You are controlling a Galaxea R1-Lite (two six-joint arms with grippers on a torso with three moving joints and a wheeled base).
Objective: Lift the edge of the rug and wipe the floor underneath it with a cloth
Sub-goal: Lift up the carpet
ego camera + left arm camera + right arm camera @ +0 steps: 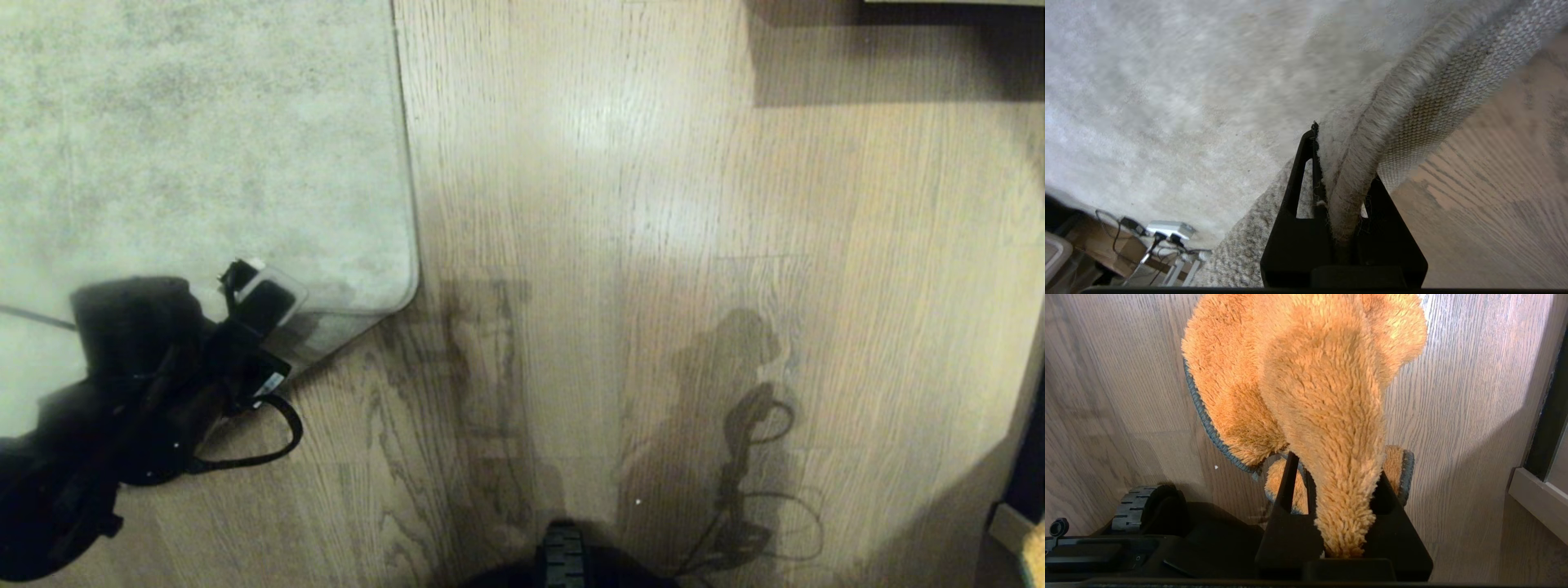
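Rug edge (1355, 163), limp and heavy, is pinched at the corner by left fingers (1306, 163); cloth (1323, 408), soft, is clenched in right fingers (1286, 486).

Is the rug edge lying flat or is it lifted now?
Lifted: the left gripper pinches the rug edge, its woven backing showing above the floor.

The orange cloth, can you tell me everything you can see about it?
The cloth is a small fluffy orange rag, fuzzy like a teddy bear, with a dark grey stitched border along its edges. It looks soft and thick. It is bunched up and hangs loose, pinched in the middle by the black right hand, which is shut on it. Nothing else touches it. The brown wooden floor shows behind it, and a bit of it appears in the bottom right corner of the head view.
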